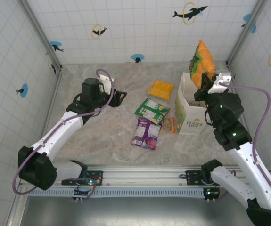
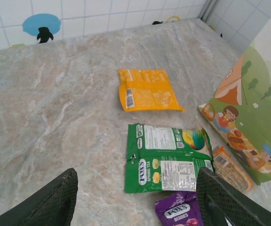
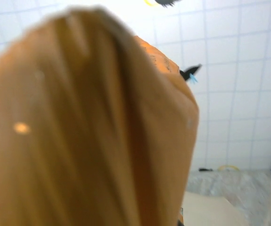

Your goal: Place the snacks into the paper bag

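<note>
The right hand [image 1: 205, 87] pinches the lower edge of the orange packet [image 1: 202, 60] and holds it upright above the open top of the paper bag [image 1: 192, 120] (in the wrist view the packet is a close orange blur). The left hand [image 1: 121, 98] hangs over the bare table [image 1: 102, 136] to the left, fingers [image 2: 45, 202] spread apart and empty, pointing toward the yellow-orange packet [image 1: 160, 89], the green packet [image 1: 151, 110] and the purple packet [image 1: 146, 133], which lie flat in a loose row beside the bag. A small brown packet [image 1: 168, 125] lies against the bag's base, hemmed between it and the green and purple ones
</note>
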`<state>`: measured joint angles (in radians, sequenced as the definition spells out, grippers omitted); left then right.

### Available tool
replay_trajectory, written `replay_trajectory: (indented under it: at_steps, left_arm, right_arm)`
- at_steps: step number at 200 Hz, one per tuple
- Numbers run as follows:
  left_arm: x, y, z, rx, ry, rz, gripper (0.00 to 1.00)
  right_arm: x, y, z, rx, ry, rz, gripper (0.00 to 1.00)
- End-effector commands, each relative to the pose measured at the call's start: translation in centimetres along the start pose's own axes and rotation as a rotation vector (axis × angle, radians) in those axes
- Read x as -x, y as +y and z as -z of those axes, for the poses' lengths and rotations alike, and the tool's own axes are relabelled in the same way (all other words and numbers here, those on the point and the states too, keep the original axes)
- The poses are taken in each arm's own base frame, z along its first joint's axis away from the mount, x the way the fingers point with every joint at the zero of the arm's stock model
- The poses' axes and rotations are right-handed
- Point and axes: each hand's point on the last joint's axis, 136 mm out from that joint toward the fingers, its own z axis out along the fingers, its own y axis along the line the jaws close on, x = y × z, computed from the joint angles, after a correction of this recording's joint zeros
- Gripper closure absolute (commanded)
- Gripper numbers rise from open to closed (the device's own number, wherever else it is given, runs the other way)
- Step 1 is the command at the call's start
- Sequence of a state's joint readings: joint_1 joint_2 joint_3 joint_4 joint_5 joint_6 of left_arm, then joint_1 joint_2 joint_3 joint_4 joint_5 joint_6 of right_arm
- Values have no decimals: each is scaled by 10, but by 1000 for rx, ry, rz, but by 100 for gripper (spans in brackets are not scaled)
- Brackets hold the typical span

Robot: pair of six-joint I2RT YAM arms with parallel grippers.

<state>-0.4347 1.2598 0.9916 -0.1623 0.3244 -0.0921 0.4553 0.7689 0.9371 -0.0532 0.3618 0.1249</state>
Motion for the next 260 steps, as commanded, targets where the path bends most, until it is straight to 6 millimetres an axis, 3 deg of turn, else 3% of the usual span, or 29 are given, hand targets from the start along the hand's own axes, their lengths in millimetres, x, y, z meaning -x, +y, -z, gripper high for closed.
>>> replay_trajectory:
  at_steps: [1, 53, 104, 153, 167, 183, 209, 260]
  left_arm:
    - [7, -10, -4, -22, -21, 1, 33]
    - [7, -12, -3, -19, -19, -5, 33]
    - [6, -12, -1, -16, -20, -5, 33]
    - [7, -12, -1, -15, -20, -9, 33]
    - [6, -13, -2, -19, -16, -6, 33]
    - [5, -13, -3, -21, -12, 1, 33]
    - [5, -14, -3, -30, -10, 7, 33]
    - [0, -16, -5, -47, 10, 68, 35]
  right_arm:
    - [-24, -21, -1, -113, 56, -60, 97]
    - [-53, -33, -14, -153, 126, -60, 96]
    - [-68, -40, -32, -134, 157, -117, 96]
    - [-75, -55, -32, -164, 169, -114, 95]
    - [-77, -55, -30, -161, 179, -116, 91]
    - [-78, -55, -28, -158, 188, -116, 75]
    - [-72, -54, -25, -154, 190, -113, 61]
    - [-47, -40, -16, -82, 188, -103, 55]
